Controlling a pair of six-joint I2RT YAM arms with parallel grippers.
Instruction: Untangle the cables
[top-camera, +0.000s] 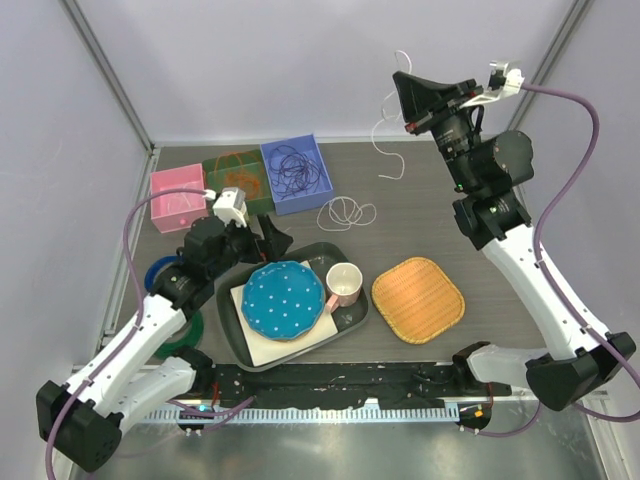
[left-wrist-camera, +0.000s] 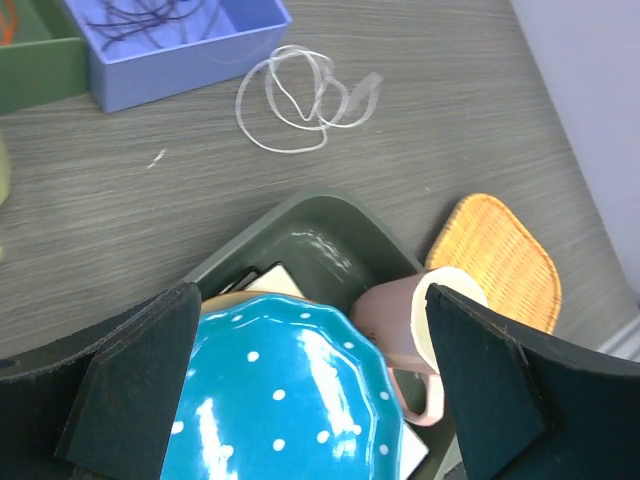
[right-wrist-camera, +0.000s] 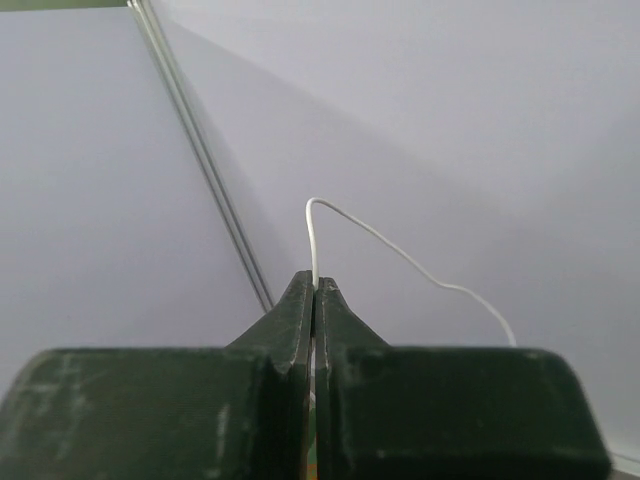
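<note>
My right gripper (top-camera: 399, 82) is raised high at the back right and shut on a thin white cable (top-camera: 377, 131) that dangles down toward the table. In the right wrist view the jaws (right-wrist-camera: 315, 286) pinch that white cable (right-wrist-camera: 313, 235) in front of the wall. A second white cable (top-camera: 346, 212) lies in loose loops on the table and also shows in the left wrist view (left-wrist-camera: 298, 96). Dark purple cables (top-camera: 293, 166) lie in the blue box (top-camera: 318, 176), an orange cable (top-camera: 234, 172) in the green box. My left gripper (left-wrist-camera: 305, 385) is open and empty above the blue plate.
A dark tray (top-camera: 358, 316) holds a blue dotted plate (top-camera: 283, 299) and a pink mug (top-camera: 344, 283). An orange woven mat (top-camera: 418, 299) lies to its right. A pink box (top-camera: 176, 199) holding a white strand stands at the left with the green box (top-camera: 238, 185).
</note>
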